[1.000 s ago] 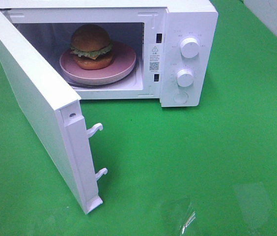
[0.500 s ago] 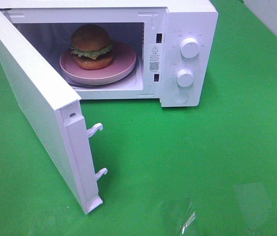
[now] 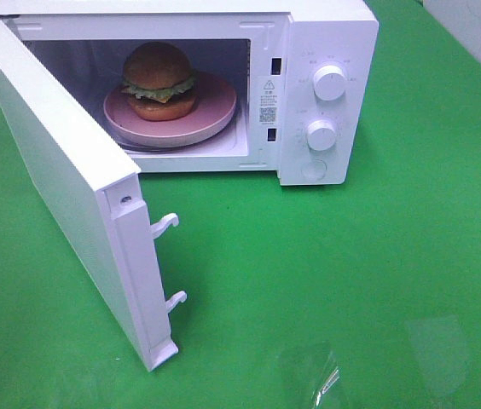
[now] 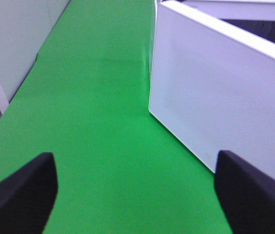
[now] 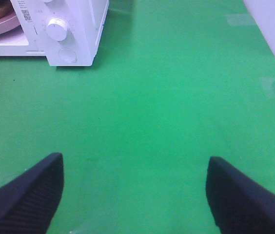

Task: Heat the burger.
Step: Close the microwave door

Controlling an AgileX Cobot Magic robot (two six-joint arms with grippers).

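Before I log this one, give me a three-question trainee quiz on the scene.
1. True or false: the microwave door is shut.
2. What does the burger sit on?
A. the green table
B. a pink plate
C. the microwave's roof
3. Fill in: the left gripper and right gripper are both ____, holding nothing.

Key:
1. False; the door stands wide open.
2. B; it is on the plate inside the microwave.
3. open; each hangs over bare table.
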